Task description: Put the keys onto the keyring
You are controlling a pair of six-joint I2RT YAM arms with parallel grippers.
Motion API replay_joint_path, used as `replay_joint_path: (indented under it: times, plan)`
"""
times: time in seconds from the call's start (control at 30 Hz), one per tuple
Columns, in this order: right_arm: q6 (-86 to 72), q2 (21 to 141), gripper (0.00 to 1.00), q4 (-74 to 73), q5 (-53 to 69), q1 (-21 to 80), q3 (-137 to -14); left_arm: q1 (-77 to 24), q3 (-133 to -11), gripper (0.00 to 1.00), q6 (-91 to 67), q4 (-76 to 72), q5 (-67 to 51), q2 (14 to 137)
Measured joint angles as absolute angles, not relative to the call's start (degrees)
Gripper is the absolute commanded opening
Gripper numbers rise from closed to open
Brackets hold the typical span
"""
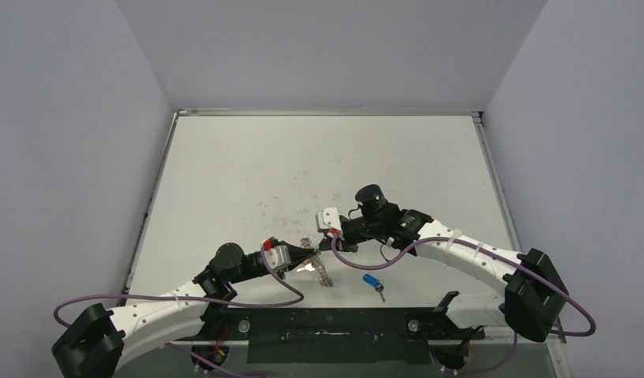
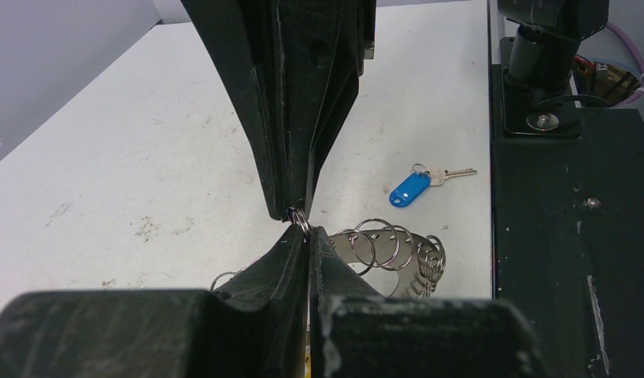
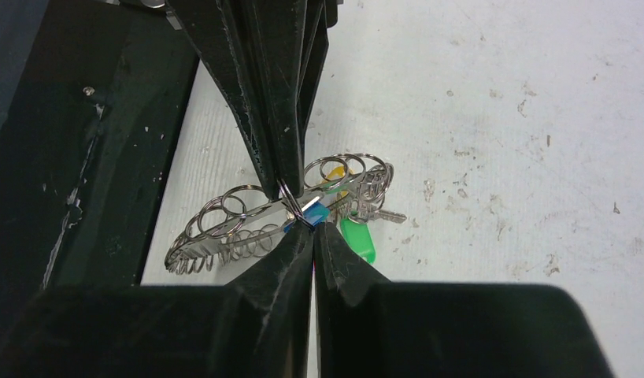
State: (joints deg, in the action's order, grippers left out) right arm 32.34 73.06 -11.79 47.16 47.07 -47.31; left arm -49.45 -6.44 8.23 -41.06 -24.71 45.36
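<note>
Both pinch loops of the keyring [image 3: 248,216]; left end effector [image 2: 301,223], right end effector [image 3: 297,214].

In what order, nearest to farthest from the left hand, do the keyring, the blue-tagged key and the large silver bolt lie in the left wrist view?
1. keyring: one loop pinched in the left hand, the rest trailing right.
2. blue-tagged key: on the table, further right.
3. large silver bolt: far right, on the black base plate.
</note>
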Motion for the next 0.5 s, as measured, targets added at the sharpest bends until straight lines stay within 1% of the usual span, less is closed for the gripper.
replay_joint_path:
  times: [0.03,0.5]
  plan:
    - [32.32,73.25,0.00,-11.81,47.20,47.05,-47.31,-49.47,-6.44,0.00,8.23,-41.06,-24.71,45.32]
    - [32.58,74.04,0.00,-12.69,46.85,47.05,-46.48,-49.47,-6.44,0.00,8.25,-41.04,-24.73,45.25]
